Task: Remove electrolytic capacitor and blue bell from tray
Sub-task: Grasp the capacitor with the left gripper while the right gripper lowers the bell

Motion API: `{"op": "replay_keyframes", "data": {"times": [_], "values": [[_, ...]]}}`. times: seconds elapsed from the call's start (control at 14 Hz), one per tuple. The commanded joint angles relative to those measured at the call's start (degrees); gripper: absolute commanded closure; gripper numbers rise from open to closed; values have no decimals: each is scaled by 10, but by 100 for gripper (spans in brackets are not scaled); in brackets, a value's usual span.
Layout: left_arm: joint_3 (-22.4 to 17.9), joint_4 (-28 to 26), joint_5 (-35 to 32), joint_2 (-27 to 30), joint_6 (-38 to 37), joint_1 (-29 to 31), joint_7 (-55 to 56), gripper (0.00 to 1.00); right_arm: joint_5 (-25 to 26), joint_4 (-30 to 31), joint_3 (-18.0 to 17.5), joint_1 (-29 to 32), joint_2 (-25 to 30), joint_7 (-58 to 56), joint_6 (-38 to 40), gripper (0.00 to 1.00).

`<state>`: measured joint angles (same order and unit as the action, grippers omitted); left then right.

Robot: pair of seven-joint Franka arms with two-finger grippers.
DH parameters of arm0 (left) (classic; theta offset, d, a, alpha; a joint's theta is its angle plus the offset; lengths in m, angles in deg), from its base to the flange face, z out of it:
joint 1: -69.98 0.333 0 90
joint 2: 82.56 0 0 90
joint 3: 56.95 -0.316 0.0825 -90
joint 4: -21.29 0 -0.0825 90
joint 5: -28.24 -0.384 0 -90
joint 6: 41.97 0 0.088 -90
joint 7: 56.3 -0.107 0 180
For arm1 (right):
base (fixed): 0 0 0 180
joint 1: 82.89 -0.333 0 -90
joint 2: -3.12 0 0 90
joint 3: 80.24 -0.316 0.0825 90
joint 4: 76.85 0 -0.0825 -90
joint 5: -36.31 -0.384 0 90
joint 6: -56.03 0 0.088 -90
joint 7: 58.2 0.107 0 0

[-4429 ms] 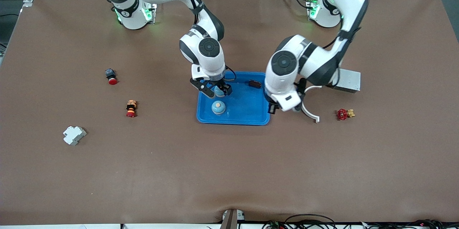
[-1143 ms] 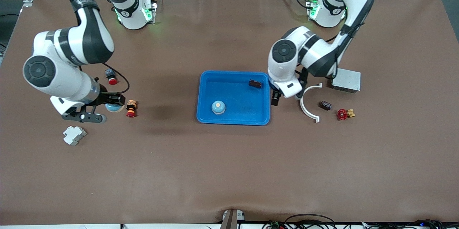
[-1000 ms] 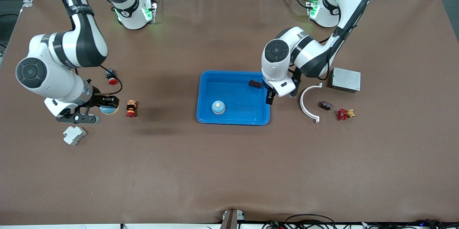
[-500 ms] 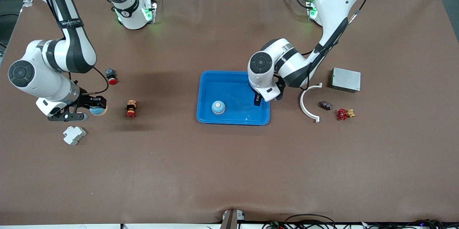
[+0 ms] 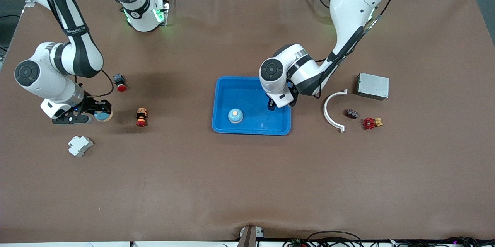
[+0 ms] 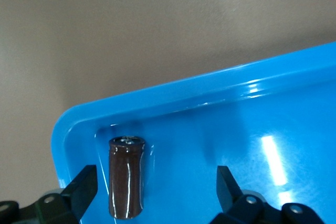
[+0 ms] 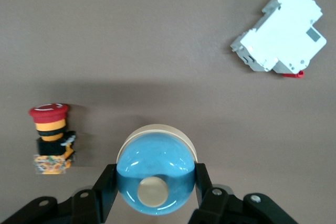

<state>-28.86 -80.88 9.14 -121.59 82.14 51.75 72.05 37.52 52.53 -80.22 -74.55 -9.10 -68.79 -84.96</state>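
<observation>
While the right gripper [image 5: 89, 114] hangs over the surface [image 5: 247, 185] toward the right arm's end, its fingers [image 7: 107, 190] are clamped on the blue dome of a bell [image 7: 155, 171], which sits between a red-capped button [image 5: 141, 117] and a white breaker [image 5: 80, 146]. From that bell the button lies at about three o'clock in the front view, the breaker at seven.

The left gripper [image 5: 273, 104] is down in the tray [image 5: 251, 129], fingers [image 6: 81, 188] spread apart, with a brown capacitor [image 6: 126, 177] lying between them, close to one finger and near the tray's corner.

A second bell [image 5: 235, 115] rests in the tray. A second capacitor [image 5: 351, 113] lies on the surface between a white arc [image 5: 332, 109] and a red valve [image 5: 370, 123].
</observation>
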Motion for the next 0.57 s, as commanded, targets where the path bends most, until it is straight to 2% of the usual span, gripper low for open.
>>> {"op": "replay_keyframes", "data": {"times": [0.0, 0.5], "values": [[-3, 9, -21, -8, -11, -7, 12, 0, -9, 30, -12, 26, 11, -21, -30, 100], [-4, 9, -27, -22, -11, -16, 28, 0, -37, 33, -14, 28, -54, -22, -107, 100]]}}
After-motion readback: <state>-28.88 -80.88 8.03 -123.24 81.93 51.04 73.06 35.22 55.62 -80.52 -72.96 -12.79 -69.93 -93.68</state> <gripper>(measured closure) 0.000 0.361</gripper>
